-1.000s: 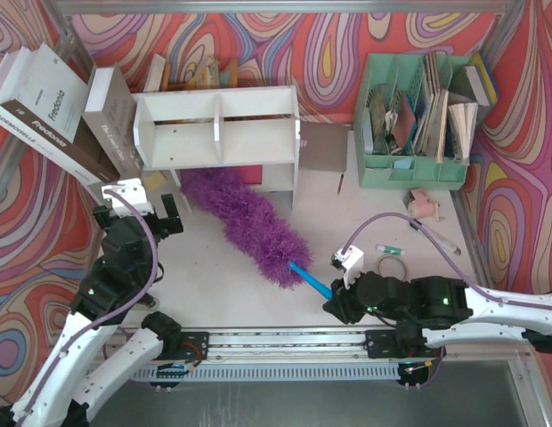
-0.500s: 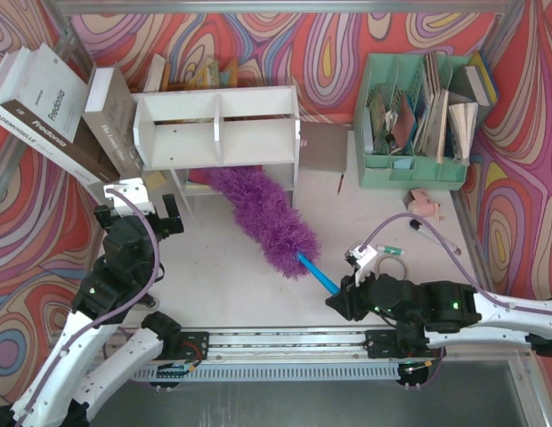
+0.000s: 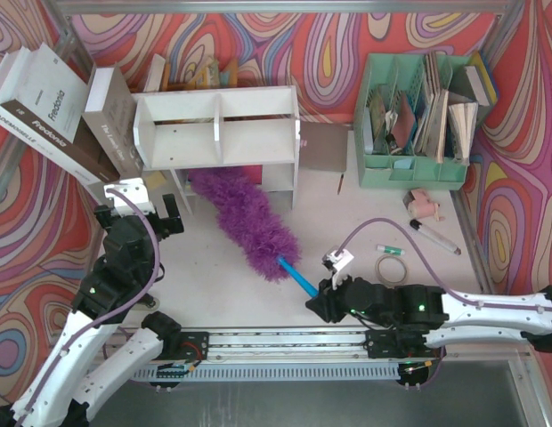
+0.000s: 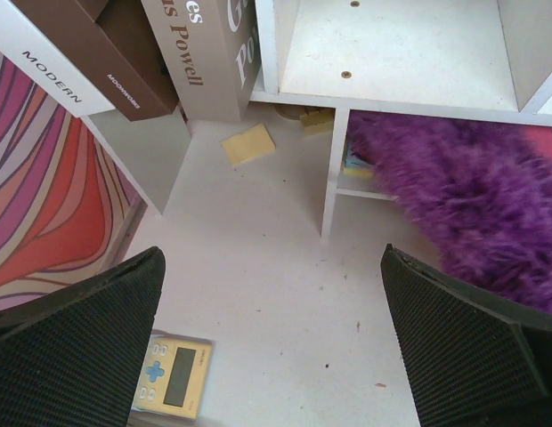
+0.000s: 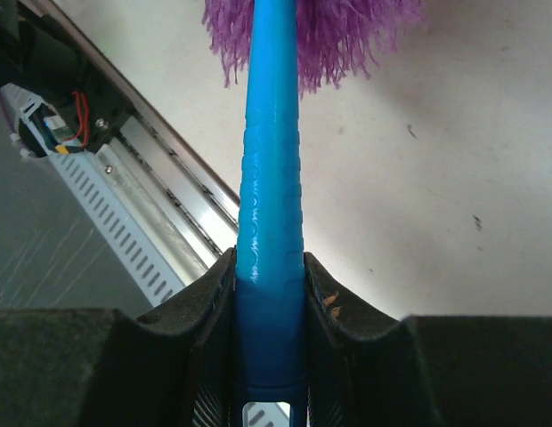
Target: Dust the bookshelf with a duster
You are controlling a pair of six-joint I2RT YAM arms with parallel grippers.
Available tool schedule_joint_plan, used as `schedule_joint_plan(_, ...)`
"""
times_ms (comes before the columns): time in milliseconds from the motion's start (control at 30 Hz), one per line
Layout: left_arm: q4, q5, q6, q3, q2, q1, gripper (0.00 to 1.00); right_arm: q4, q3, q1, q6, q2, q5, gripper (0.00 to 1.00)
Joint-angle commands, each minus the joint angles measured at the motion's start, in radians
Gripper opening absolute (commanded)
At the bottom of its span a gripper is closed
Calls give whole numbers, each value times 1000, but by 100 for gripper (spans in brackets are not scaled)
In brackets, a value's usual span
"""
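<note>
Purple duster (image 3: 246,222) lies diagonal — tip in lower tier of white bookshelf (image 3: 219,124).

White table (image 3: 224,286) bears bookshelf (image 3: 218,133), green organizer (image 3: 409,171), tape roll (image 3: 392,268).

duster (image 3: 245,218) — tip inside bookshelf (image 3: 249,142)

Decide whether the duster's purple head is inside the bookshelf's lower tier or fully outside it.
Partly in: the tip of the duster sits inside the lower opening of the bookshelf; the rest sticks out.
</note>
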Motion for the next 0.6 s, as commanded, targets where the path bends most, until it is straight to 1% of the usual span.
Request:
schedule_joint_plan(0, 18, -10, 18, -17, 6, 9, 99, 232, 14, 4, -63, 85, -48, 0)
schedule_joint_plan(100, 18, -10, 18, -17, 5, 9, 99, 264, 22, 4, -79, 132, -55, 0)
schedule_joint_plan(167, 19, -10, 18, -17, 4, 8, 98, 252, 28, 4, -74, 135, -35, 0)
schedule_joint_plan(233, 17, -9, 17, -19, 5, 8, 98, 208, 27, 4, -54, 94, 13, 0)
schedule_joint_plan(400, 19, -6, 20, -18, 7, 9, 99, 68, 1, 4, 0, -109, 127, 0)
schedule_joint_plan(467, 18, -6, 20, -17, 9, 10, 98, 56, -8, 4, 6, -155, 129, 0)
schedule_joint_plan(567, 19, -6, 21, -18, 7, 12, 99, 113, -21, 5, -9, -142, 90, 0)
